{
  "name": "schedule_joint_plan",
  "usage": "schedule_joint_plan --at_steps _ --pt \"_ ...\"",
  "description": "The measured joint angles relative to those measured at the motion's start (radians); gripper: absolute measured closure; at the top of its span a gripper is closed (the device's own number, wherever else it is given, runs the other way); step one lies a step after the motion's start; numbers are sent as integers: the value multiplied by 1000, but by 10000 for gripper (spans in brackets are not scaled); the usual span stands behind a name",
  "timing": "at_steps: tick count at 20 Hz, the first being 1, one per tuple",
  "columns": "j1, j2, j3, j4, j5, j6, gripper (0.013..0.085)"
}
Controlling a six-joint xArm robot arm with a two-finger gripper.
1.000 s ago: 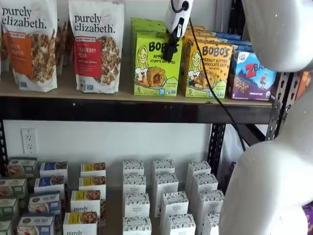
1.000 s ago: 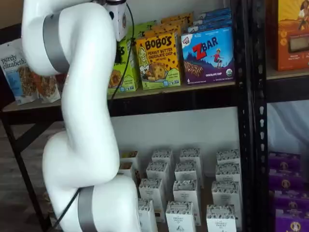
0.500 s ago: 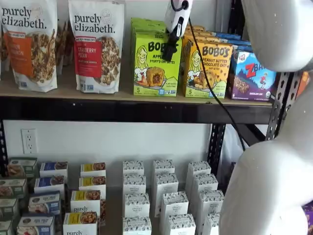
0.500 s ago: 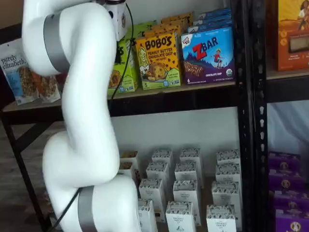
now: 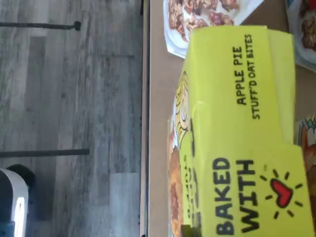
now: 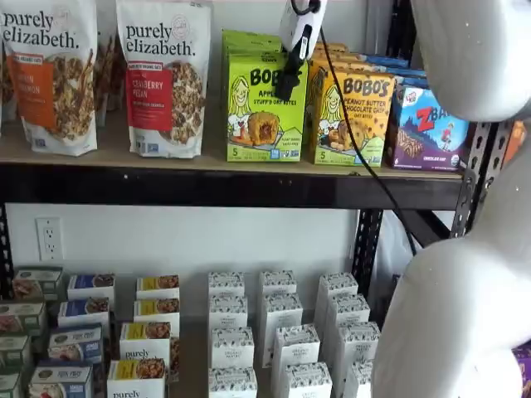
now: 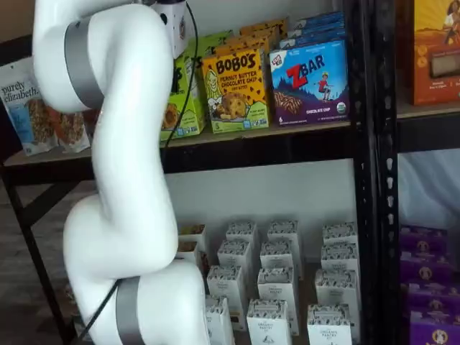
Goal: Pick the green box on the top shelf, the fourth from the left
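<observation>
At upper centre of a shelf view, our gripper (image 6: 287,83) has its fingers clamped on the green box (image 6: 265,108), lifted slightly off the top shelf (image 6: 116,184); withdrawal remains.

Bright, even light; slightly soft wrist view

A shop-like stockroom was shown: packaged groceries were lined up facing outward on the top shelf (image 6: 207,157), a tan board carried on black perforated uprights (image 7: 374,180). Granola pouches (image 6: 162,79), snack cartons (image 7: 237,90) and rows of small white cartons (image 6: 278,332) were displayed above and below a plain wall with a socket (image 6: 49,239).
</observation>
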Motion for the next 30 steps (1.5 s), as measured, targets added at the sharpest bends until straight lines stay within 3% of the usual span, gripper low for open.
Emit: schedule_joint_plan --at_steps 14,30 --pt "-4 -28 -41 16 106 15 690" --pt "-42 -219 125 55 133 -8 690"
